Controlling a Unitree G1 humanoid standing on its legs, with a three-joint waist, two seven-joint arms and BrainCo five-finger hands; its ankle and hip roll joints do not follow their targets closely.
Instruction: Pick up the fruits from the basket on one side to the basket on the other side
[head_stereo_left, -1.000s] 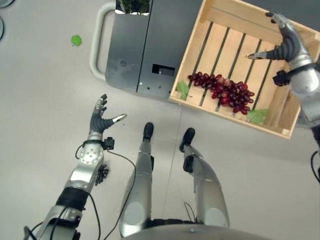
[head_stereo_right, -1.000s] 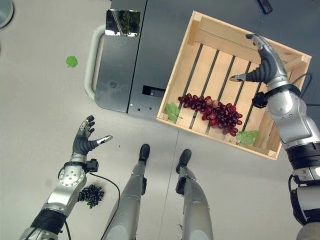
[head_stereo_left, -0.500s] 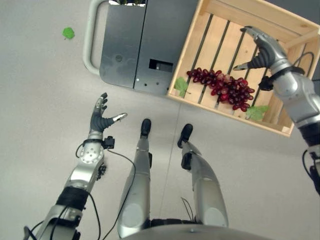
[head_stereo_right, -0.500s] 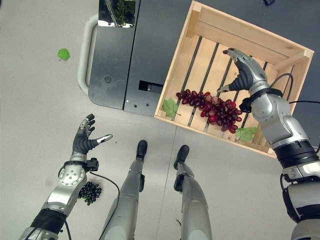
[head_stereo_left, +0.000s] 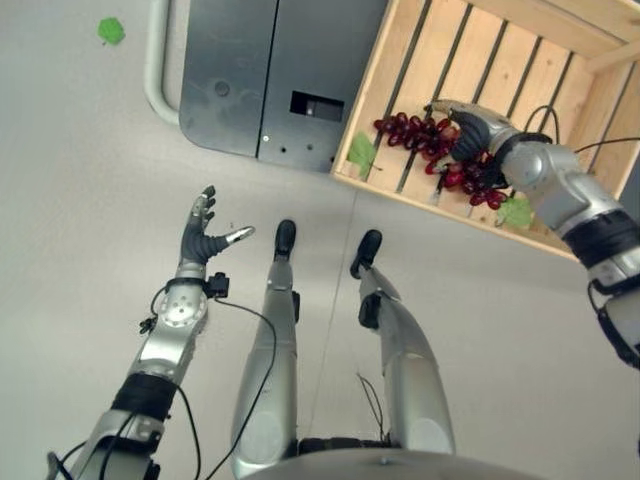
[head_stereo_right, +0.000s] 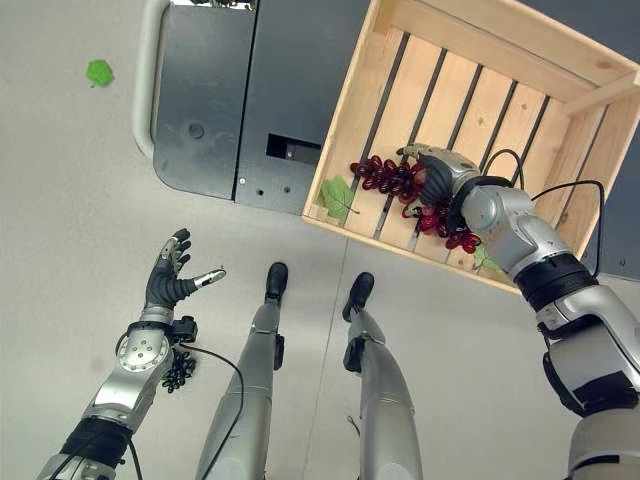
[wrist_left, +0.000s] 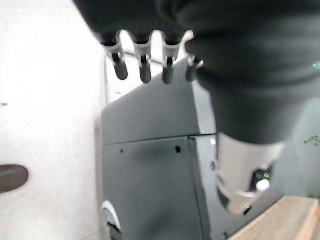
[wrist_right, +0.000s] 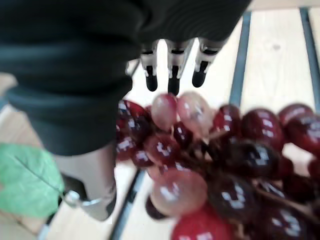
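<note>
Wooden crate (head_stereo_right: 560, 60) as landmark, resting on the grey machine. Red grapes (head_stereo_right: 385, 180) lying on the crate's slatted bottom, near the wall closest to the robot. Right robot hand (head_stereo_right: 437, 178) lowered over the middle of the bunch, palm down, touching or just above the berries. Seen from the right wrist, straight fingers (wrist_right: 173, 67) reaching past the top of the bunch, thumb apart beside it, nothing closed round the fruit: wide and loose, grasping nothing. One green leaf (head_stereo_right: 337, 196) at the crate's near corner, on the side towards the white handle; another leaf (head_stereo_left: 517, 212) at the bunch's far end, beside the right forearm. Grey machine with white handle under the crate. Left robot hand (head_stereo_right: 170, 278) well apart from the crate, raised over bare floor, fingers spread and relaxed, empty. Small dark bunch of grapes (head_stereo_right: 178, 370) on the floor under the left forearm. Stray green leaf (head_stereo_right: 99, 72) on the floor beyond the machine from the crate.
</note>
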